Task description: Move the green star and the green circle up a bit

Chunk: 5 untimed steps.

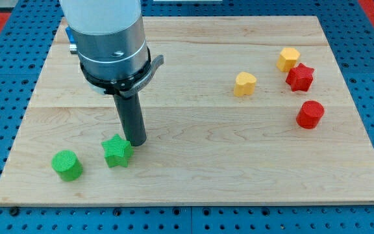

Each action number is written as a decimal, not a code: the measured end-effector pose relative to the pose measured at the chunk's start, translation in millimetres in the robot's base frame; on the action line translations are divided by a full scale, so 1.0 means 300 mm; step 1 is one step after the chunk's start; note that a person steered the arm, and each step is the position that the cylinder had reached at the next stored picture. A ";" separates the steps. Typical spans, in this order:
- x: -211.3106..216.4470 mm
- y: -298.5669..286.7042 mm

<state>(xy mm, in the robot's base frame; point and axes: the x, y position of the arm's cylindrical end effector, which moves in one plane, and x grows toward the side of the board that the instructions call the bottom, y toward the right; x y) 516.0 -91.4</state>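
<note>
A wooden board [193, 162] carries at least seven blocks, a blue one partly hidden behind my arm at the top left. My tip [137, 142], a bare rod with no fingers to open or close, rests against the green star [117, 151] at its upper right, near the view's bottom left. The green circle [67, 165] sits just left. Well apart at right: red star [300, 77], red cylinder [310, 114], yellow heart [244, 84], yellow hexagon [289, 59].

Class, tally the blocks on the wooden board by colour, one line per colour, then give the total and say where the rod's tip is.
Green: 2 - green star, green circle
Red: 2 - red star, red circle
Yellow: 2 - yellow heart, yellow hexagon
Blue: at least 1 - partly hidden block at the top left
Total: at least 7 blocks
My tip sits at the green star's upper right edge.
</note>
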 end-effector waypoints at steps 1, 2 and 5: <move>0.032 -0.153; 0.062 -0.123; 0.189 -0.137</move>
<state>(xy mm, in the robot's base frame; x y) 572.6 -132.5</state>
